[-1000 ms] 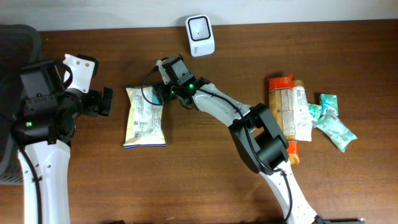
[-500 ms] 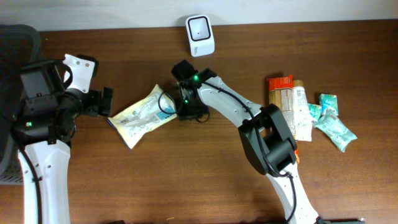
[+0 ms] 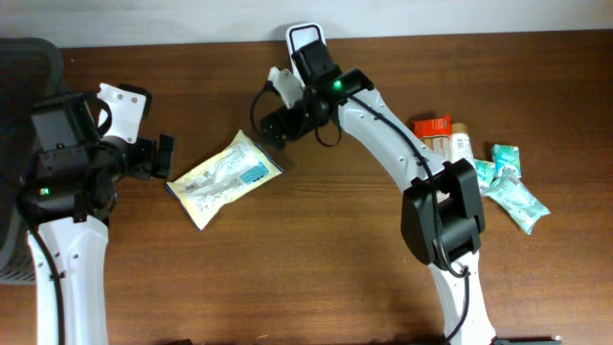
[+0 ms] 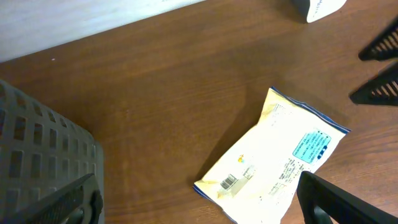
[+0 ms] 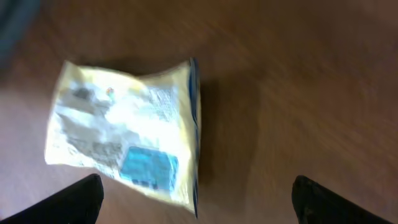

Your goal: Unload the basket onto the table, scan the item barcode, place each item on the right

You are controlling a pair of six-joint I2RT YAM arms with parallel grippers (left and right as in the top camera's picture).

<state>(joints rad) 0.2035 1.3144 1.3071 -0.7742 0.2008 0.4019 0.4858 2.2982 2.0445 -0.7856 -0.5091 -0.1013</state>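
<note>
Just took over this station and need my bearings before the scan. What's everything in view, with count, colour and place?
pouch: one, pale yellow with a blue label, flat on the table left of centre
barcode: one, black on white, facing up near the pouch's left end
scanner: one, white, far edge, partly hidden
snack bars: a few, orange, tan and white, piled at the right
teal packets: two or three, right of the bars
mesh object: one, black, far left corner
table: one, dark brown wood
left gripper: open, empty, just left of the pouch
right gripper: open, empty, between pouch and scanner
</note>
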